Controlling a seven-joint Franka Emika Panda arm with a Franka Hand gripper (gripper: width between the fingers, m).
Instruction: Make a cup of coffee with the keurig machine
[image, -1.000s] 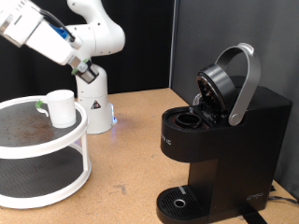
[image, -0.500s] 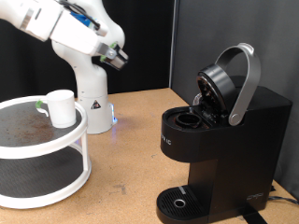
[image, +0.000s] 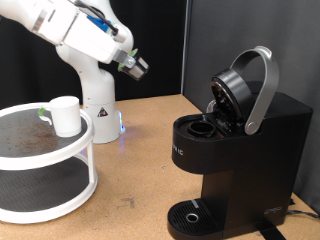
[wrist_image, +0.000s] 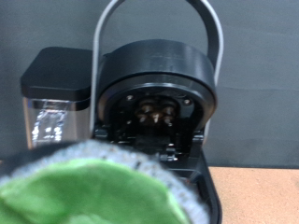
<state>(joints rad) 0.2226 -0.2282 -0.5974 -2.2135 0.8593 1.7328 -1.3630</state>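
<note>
The white cup (image: 65, 115) stands on the top tier of a round white stand (image: 30, 205) at the exterior view's left. The black keurig machine (image: 240, 140) stands at the right with its silver-handled lid raised and its pod chamber open. My gripper (image: 135, 67) is in the air between the stand and the machine, level with the lid. It is shut on a small dark pod with a green top (image: 137, 68). In the wrist view the pod (wrist_image: 89, 191) fills the near edge, blurred, and the machine's open lid (wrist_image: 154, 103) faces the camera.
The robot's white base (image: 98, 105) stands behind the stand, with a blue light. The machine's round drip tray (image: 190, 215) sits low at its front. A clear water tank (wrist_image: 51, 103) is on the machine's side. The table is brown wood.
The gripper has swung from just above the cup towards the exterior view's right, closer to the machine, and turned to face it. The cup and the machine have not moved.
</note>
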